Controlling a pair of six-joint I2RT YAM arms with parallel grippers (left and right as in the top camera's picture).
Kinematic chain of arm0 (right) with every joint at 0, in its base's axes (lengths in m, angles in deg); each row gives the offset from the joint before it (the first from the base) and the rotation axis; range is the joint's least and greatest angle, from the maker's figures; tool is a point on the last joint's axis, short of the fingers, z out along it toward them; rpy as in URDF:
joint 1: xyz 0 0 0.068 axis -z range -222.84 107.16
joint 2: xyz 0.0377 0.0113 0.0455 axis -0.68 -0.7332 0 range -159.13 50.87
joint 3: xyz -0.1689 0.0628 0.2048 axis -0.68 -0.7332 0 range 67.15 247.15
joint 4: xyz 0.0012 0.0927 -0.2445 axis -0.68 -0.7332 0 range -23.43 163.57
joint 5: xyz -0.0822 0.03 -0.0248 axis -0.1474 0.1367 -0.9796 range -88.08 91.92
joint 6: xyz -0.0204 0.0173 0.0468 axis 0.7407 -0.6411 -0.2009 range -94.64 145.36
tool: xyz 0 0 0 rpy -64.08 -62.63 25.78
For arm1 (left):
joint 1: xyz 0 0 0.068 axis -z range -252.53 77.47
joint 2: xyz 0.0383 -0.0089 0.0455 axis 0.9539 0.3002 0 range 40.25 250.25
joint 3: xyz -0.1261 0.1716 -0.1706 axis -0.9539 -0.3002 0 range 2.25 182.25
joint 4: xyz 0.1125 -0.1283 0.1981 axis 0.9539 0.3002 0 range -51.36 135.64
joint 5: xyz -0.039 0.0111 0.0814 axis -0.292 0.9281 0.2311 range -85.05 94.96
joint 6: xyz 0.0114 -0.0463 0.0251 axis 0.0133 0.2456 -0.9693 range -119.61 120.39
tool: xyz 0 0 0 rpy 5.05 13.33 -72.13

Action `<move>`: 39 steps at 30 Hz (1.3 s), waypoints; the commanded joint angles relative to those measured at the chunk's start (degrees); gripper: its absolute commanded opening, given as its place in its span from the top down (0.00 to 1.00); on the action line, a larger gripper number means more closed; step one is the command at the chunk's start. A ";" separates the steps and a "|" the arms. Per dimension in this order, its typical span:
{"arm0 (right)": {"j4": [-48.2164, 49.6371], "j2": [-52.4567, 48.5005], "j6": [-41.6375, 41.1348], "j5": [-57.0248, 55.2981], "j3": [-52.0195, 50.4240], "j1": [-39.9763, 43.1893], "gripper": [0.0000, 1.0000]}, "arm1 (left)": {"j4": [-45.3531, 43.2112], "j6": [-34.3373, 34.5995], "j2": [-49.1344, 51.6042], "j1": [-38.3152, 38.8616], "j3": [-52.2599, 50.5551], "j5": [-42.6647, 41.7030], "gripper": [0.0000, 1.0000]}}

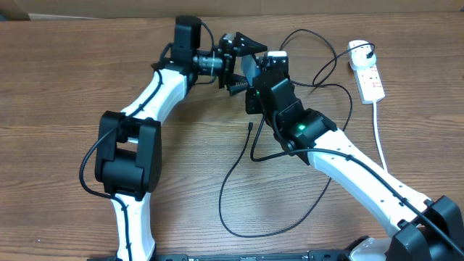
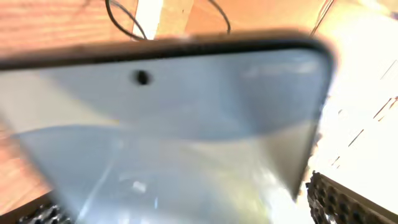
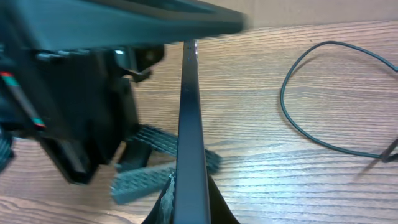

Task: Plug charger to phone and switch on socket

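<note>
Currently held: the phone [image 3: 186, 124], above the table [image 1: 58, 94] and stood on edge, thin side toward the right wrist camera. Its long axis runs straight out from the right gripper [image 3: 186, 206], which pinches its near end. The screen faces the left gripper [image 1: 245, 67], whose fingers are spread wide, released. The charger [image 1: 239, 159] is plugged into the power strip.

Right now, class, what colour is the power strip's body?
White, with red marks; the power strip shows best in the overhead view.
</note>
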State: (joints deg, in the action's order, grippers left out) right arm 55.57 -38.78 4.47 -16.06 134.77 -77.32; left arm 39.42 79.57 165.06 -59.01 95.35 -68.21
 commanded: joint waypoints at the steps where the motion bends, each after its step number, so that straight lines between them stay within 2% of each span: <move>1: 1.09 0.33 -0.37 -0.61 1.53 0.76 0.96 | -0.22 -3.13 0.52 -1.51 1.36 0.87 0.00; 7: 0.28 0.33 -1.68 -0.66 1.53 2.51 0.96 | -0.20 -7.43 0.52 -4.74 1.36 0.66 0.00; 11: -0.76 0.48 -11.80 0.68 1.53 5.03 0.96 | -0.20 -9.42 0.52 -6.91 1.36 -0.61 0.00; 18: 2.71 0.48 -25.27 19.30 1.53 11.28 0.96 | -0.20 -14.86 0.52 -9.79 1.36 -4.33 0.00; 22: 4.57 0.48 -35.76 31.04 1.53 15.30 0.96 | -0.24 -18.84 0.52 -10.56 1.36 -8.11 0.01; 29: 14.10 0.48 -49.03 50.36 1.51 20.52 0.96 | -4.07 -18.75 0.07 -11.30 1.36 -14.10 0.02; 35: 16.17 0.48 -53.81 47.28 1.27 19.69 0.96 | -4.35 -14.64 -0.13 -10.80 1.36 -12.83 0.05; 39: 16.26 0.46 -55.95 44.13 0.98 17.70 0.96 | -8.68 -8.11 -0.13 -10.34 1.36 -12.39 0.08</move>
State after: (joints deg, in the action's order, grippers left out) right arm 70.78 -38.78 -48.07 29.51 134.75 -58.02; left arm 32.79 66.35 165.06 -69.64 95.42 -79.93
